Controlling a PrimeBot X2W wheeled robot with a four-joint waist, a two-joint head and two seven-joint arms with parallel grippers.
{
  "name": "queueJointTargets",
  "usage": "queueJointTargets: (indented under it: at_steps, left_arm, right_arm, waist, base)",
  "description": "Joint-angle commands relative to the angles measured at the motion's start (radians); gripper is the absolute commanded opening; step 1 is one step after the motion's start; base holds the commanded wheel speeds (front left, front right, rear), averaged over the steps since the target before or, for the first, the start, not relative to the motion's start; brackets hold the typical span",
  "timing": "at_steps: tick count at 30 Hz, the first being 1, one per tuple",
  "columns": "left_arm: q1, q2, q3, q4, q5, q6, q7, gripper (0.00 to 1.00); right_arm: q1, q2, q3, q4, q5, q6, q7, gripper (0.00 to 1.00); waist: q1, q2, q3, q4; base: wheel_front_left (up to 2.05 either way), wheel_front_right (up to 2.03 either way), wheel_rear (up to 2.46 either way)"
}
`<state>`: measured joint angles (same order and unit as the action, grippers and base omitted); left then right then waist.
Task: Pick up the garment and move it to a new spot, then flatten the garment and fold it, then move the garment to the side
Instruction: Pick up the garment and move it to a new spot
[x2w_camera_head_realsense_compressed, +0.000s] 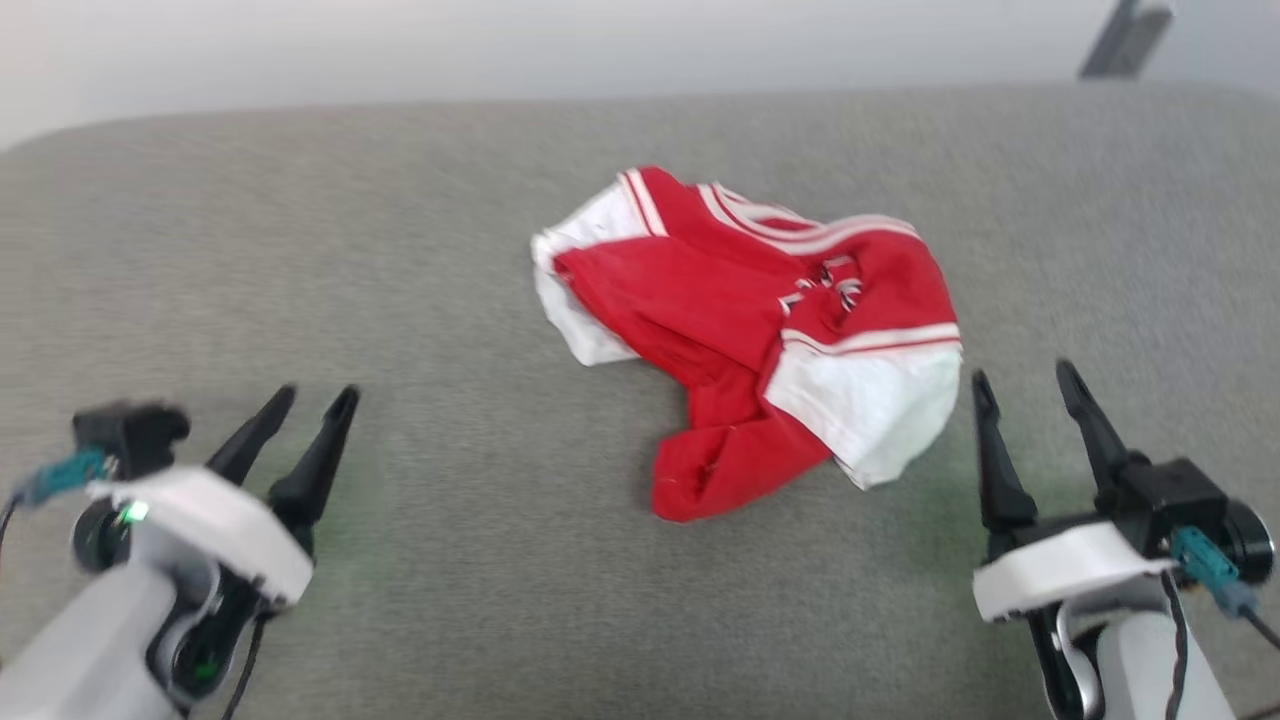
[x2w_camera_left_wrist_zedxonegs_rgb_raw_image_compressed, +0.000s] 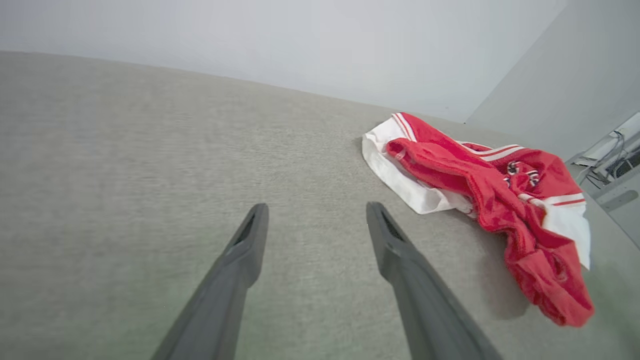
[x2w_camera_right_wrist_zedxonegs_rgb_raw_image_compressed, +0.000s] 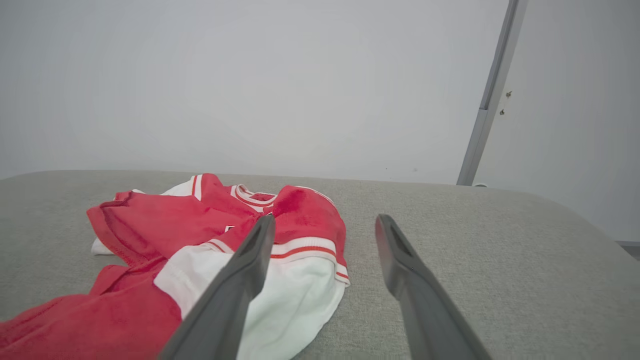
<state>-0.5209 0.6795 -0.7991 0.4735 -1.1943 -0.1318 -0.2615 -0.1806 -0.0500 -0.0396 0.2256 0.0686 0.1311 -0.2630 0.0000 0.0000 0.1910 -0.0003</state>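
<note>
The garment (x2w_camera_head_realsense_compressed: 760, 320) is a red shirt with white sleeves and striped trim, lying crumpled in a heap at the middle of the grey padded surface (x2w_camera_head_realsense_compressed: 450, 250). My left gripper (x2w_camera_head_realsense_compressed: 315, 395) stands open at the lower left, well apart from the cloth. At the lower right my right gripper (x2w_camera_head_realsense_compressed: 1025, 378) is open too, just right of the heap's white sleeve. The left wrist view has the garment (x2w_camera_left_wrist_zedxonegs_rgb_raw_image_compressed: 480, 195) to the right of my open left gripper (x2w_camera_left_wrist_zedxonegs_rgb_raw_image_compressed: 316, 212). In the right wrist view the garment (x2w_camera_right_wrist_zedxonegs_rgb_raw_image_compressed: 200, 240) lies left of and behind the open right gripper (x2w_camera_right_wrist_zedxonegs_rgb_raw_image_compressed: 325, 225).
The grey padded surface (x2w_camera_right_wrist_zedxonegs_rgb_raw_image_compressed: 500, 240) runs wide on every side of the heap, ending at a rounded far edge below a pale wall (x2w_camera_right_wrist_zedxonegs_rgb_raw_image_compressed: 250, 75). A grey post (x2w_camera_right_wrist_zedxonegs_rgb_raw_image_compressed: 492, 90) stands at the far right. Cables and pale equipment (x2w_camera_left_wrist_zedxonegs_rgb_raw_image_compressed: 615, 165) sit beyond the right edge.
</note>
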Motion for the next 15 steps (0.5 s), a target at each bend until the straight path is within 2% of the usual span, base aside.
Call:
queueJointTargets:
  at_steps: [1,8,15]
  left_arm:
    - [0.063,-0.015,0.066,0.005,0.061,0.002,-0.005,1.0]
    - [0.316,-0.103,0.394,-0.026,0.31,0.002,-0.005,1.0]
    - [0.511,-0.24,0.706,-0.147,0.525,0.002,-0.005,1.0]
  right_arm:
    - [0.025,-0.001,-0.01,0.003,-0.01,-0.001,-0.003,1.0]
    - [0.101,-0.001,-0.046,0.006,-0.009,-0.001,-0.003,1.0]
    - [0.15,-0.001,-0.078,-0.021,0.009,-0.001,-0.003,1.0]
  waist:
    - [0.0,0.0,-0.06,0.051]
    - [0.0,0.0,-0.12,0.051]
    - [0.0,0.0,-0.141,0.044]
  base:
    - [0.0,0.0,0.0]
    - [0.0,0.0,0.0]
    - [0.0,0.0,0.0]
